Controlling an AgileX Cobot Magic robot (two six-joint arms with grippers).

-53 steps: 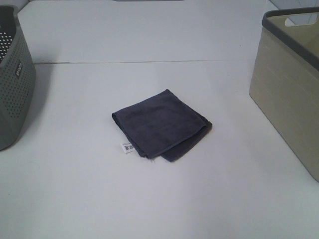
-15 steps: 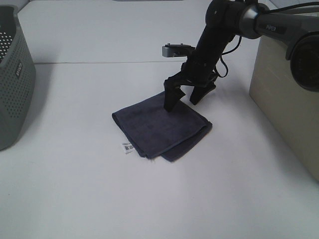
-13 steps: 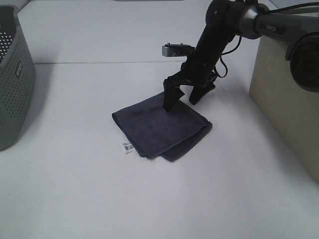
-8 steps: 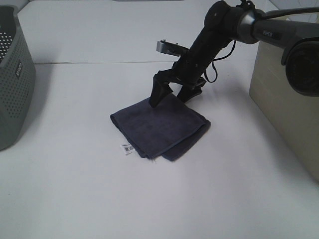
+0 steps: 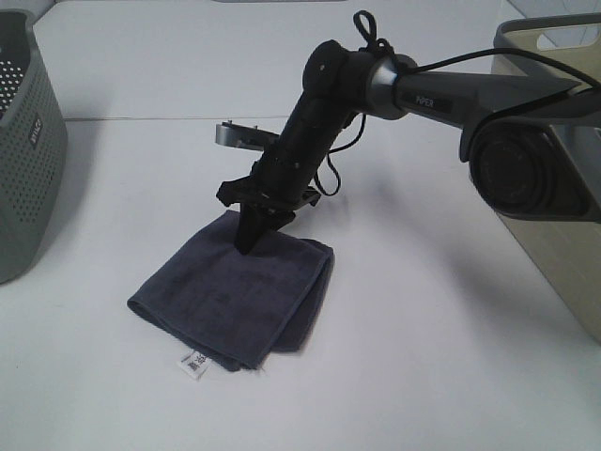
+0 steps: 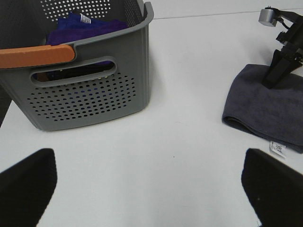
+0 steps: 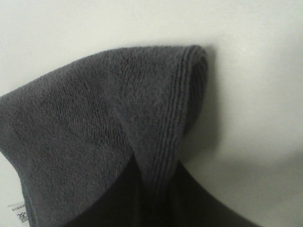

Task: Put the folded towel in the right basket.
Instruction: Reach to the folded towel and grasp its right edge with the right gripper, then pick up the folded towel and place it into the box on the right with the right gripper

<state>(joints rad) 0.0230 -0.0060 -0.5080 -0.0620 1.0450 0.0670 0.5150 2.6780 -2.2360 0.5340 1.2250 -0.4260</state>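
The folded dark grey towel (image 5: 235, 296) lies on the white table, left of the middle; it also shows in the left wrist view (image 6: 265, 106). My right gripper (image 5: 252, 237) reaches across from the right and is shut on the towel's far edge, which bunches into a raised fold between the fingers in the right wrist view (image 7: 156, 118). The beige right basket (image 5: 549, 141) with a dark rim stands at the far right, well apart from the towel. My left gripper (image 6: 151, 189) is open and empty, its fingers (image 6: 26, 184) spread wide above bare table.
A grey perforated basket (image 5: 23, 141) stands at the left edge; the left wrist view shows it (image 6: 85, 90) holding purple cloth and an orange handle. A white label (image 5: 192, 364) sticks out at the towel's front corner.
My right gripper has closed on the towel's far edge and moved left and toward the front, dragging the towel that way. The towel now lies lower left of where it was.
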